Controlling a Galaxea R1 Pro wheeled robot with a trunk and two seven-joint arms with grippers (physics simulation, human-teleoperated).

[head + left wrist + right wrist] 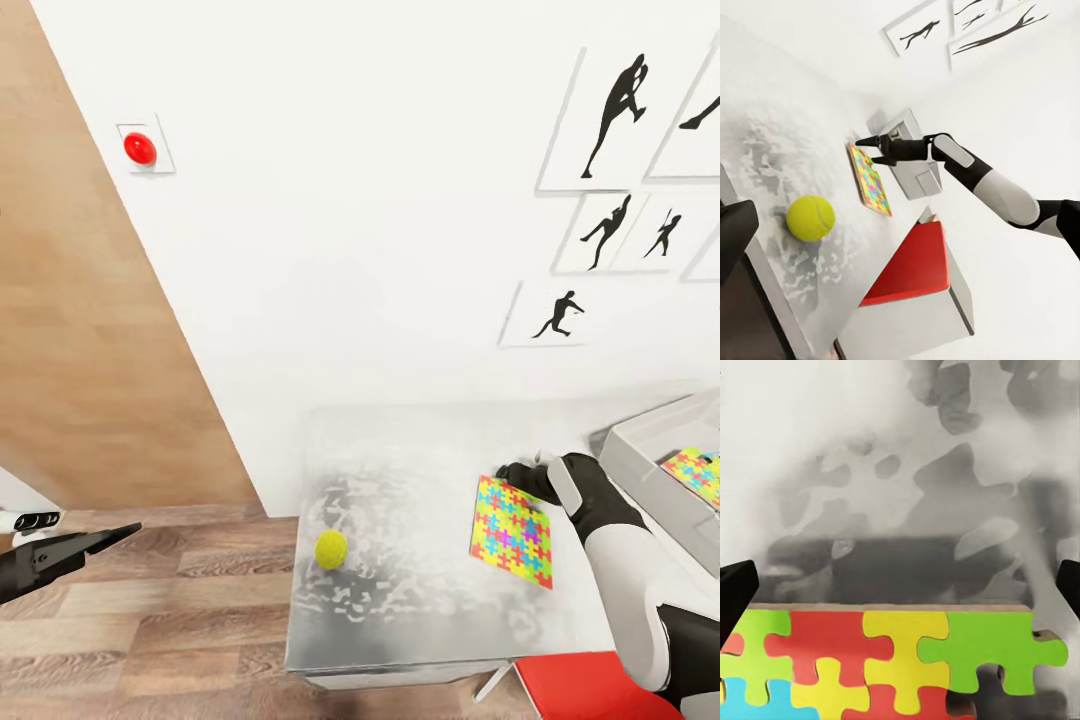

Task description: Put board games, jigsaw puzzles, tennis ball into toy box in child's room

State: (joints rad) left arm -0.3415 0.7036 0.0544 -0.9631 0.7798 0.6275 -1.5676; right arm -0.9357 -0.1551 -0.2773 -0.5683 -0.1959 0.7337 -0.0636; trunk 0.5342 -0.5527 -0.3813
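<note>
Head view: the right gripper (522, 478) reaches the far edge of a jigsaw puzzle (512, 531) lying on the glossy surface (420, 450); the tennis ball (331, 549) sits near the front left corner. A second puzzle (692, 473) lies in the toy box (640, 460). The left gripper (105, 537) hangs over the floor, fingers spread wide.

Left wrist view: the right gripper (870, 150) is spread at the puzzle's (870, 181) edge.

Right wrist view: the puzzle (885, 660) lies between the parted fingers.

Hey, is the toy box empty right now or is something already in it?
Not empty. The toy box at the table's right end already holds one jigsaw puzzle; another puzzle still lies outside on the table.
</note>
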